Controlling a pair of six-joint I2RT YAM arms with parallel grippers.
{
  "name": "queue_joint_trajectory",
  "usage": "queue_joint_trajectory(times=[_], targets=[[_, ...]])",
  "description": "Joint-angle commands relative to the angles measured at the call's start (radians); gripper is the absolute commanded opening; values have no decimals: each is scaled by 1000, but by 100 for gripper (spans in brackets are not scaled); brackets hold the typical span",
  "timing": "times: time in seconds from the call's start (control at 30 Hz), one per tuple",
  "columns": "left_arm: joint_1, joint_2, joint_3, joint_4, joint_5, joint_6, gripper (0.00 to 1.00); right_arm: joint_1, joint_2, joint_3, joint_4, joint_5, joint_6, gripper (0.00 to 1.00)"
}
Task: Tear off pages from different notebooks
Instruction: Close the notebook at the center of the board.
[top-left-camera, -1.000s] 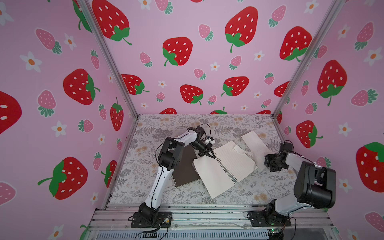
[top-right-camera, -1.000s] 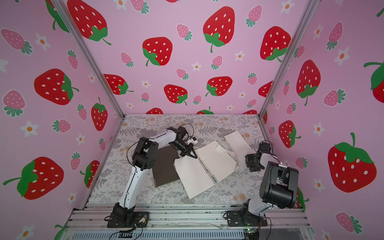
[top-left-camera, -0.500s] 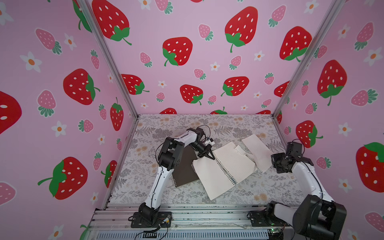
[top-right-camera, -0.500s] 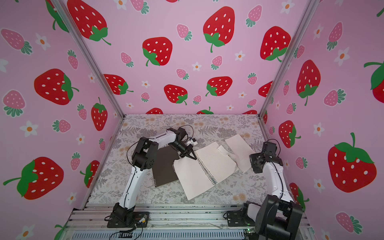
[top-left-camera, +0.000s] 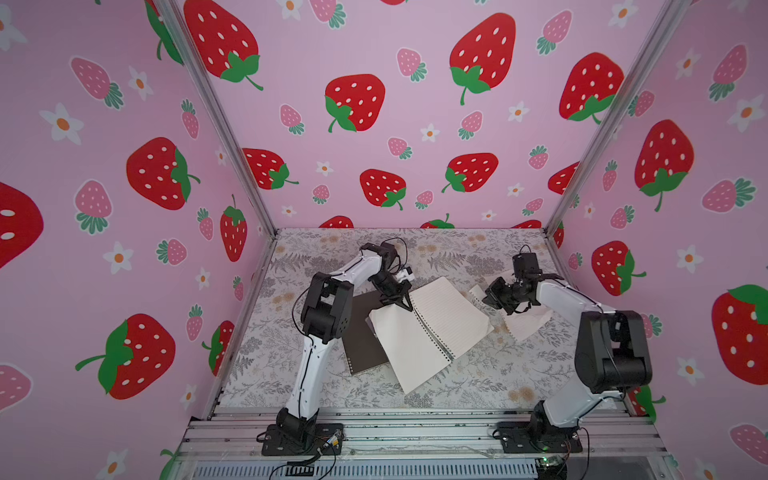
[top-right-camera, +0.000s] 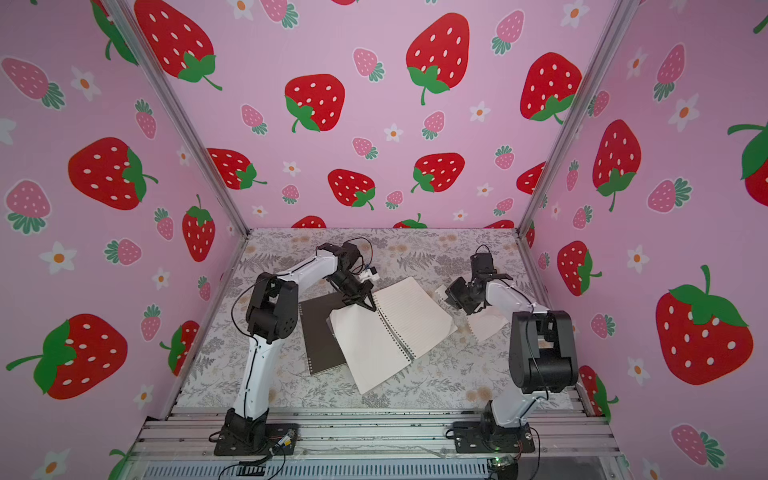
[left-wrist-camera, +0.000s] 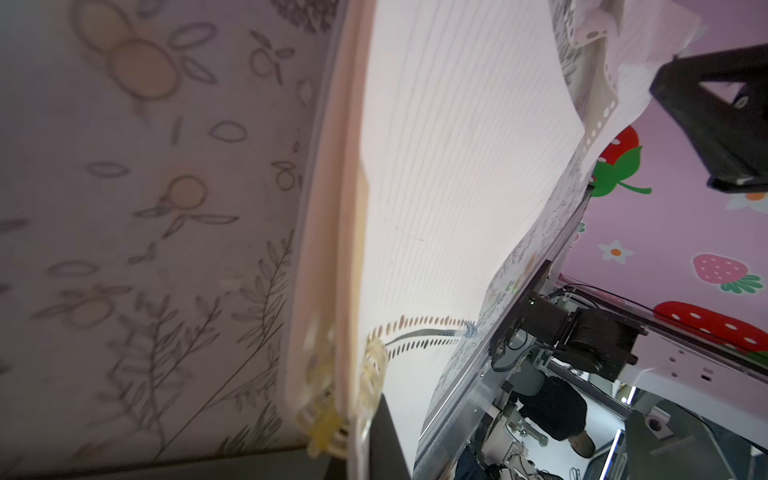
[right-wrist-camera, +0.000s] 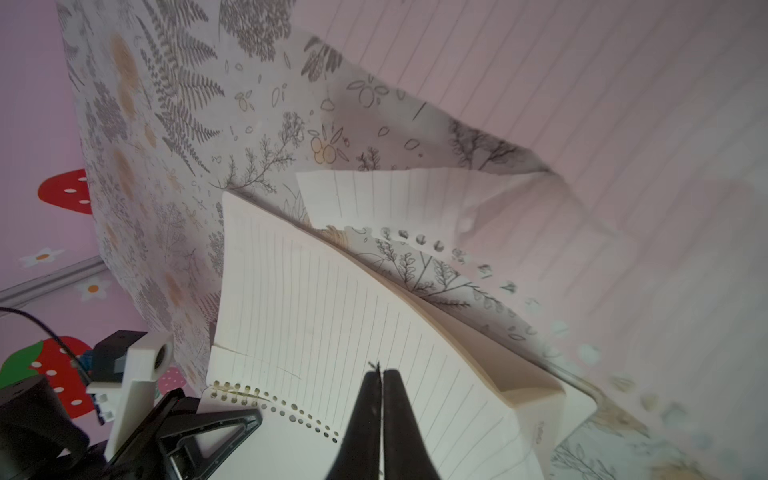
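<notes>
Now, your cream notebook (top-left-camera: 451, 316) lies open mid-frame in both top views, a thin lined sheet right of its wire spiral. It overlaps the matte dark notebook (top-left-camera: 360, 347) at its left. Your left gripper (top-left-camera: 400, 300), jaws pressed together, rests on the spiral's upper end. Your right gripper (top-left-camera: 487, 297), tips closed on each other, hangs by rumpled torn pages (top-left-camera: 528, 327) at right on the floral tabletop (top-left-camera: 478, 382).

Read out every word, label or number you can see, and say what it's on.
No text is readable in any view.
The open notebook: ruled lines only, no writing.
Its cream cover: a tiny mark, too blurred to read.
The dark notebook: plain, no lettering visible.
The walls: strawberries and flowers, no words.
</notes>
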Motion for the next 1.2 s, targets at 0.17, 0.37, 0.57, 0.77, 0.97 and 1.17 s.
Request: queue_joint_trajectory(times=[0.17,0.37,0.57,0.77,0.97,1.17], targets=[[29,-17,-25,-79,-107,11,0,47,218,233,-279,-119,-215,7],[38,1,-4,-79,-94,-6,0,77,318,269,-407,-153,-289,7],[55,20,18,-75,-37,-38,0,96,395,308,-471,-167,-342,7],[70,1,-3,-7,137,-135,24,113,448,295,-483,-91,-387,3],[89,-21,-64,86,156,-306,35,122,475,255,-452,-64,-392,2],[87,-24,-61,184,247,-437,33,135,484,246,-445,-49,-404,2]])
